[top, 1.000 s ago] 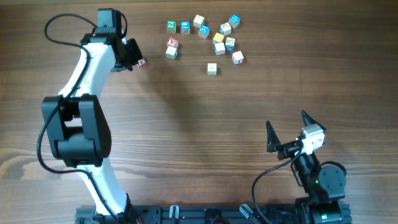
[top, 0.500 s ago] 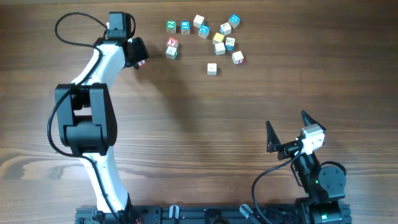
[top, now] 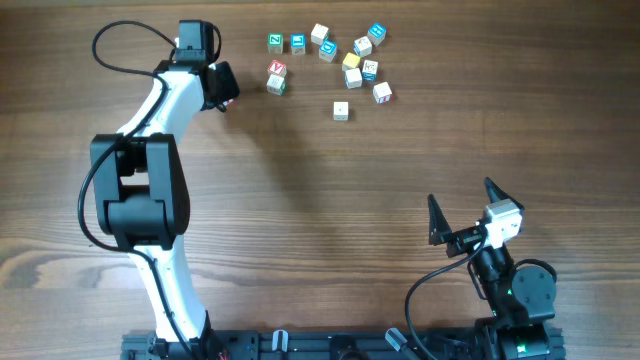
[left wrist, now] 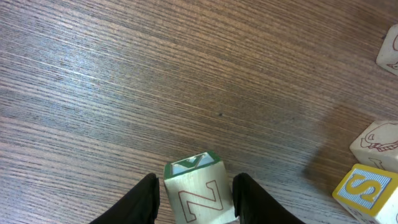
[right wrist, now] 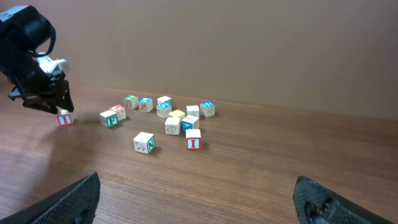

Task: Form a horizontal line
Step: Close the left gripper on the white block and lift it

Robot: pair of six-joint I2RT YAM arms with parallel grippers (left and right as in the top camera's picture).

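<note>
Letter cubes [top: 352, 60], pale wood with coloured faces, lie loosely scattered; left gripper [left wrist: 195, 190] straddles Z cube [left wrist: 199, 196], grip unclear; right gripper [top: 461, 193] gapes empty.

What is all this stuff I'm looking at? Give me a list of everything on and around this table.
Table: one, brown wood grain, under everything.
Loose letter cubes: about thirteen, pale wood with blue, green, yellow and red faces, scattered at the far side, near the middle.
Lone cube: one, pale with a green face and a red letter, left of the cluster.
Left arm: one, white and black, reaching to the far left.
Left gripper: one, black, fingers either side of the lone cube.
Right arm: one, black, near right corner.
Right gripper: one, black, wide open, empty.
</note>
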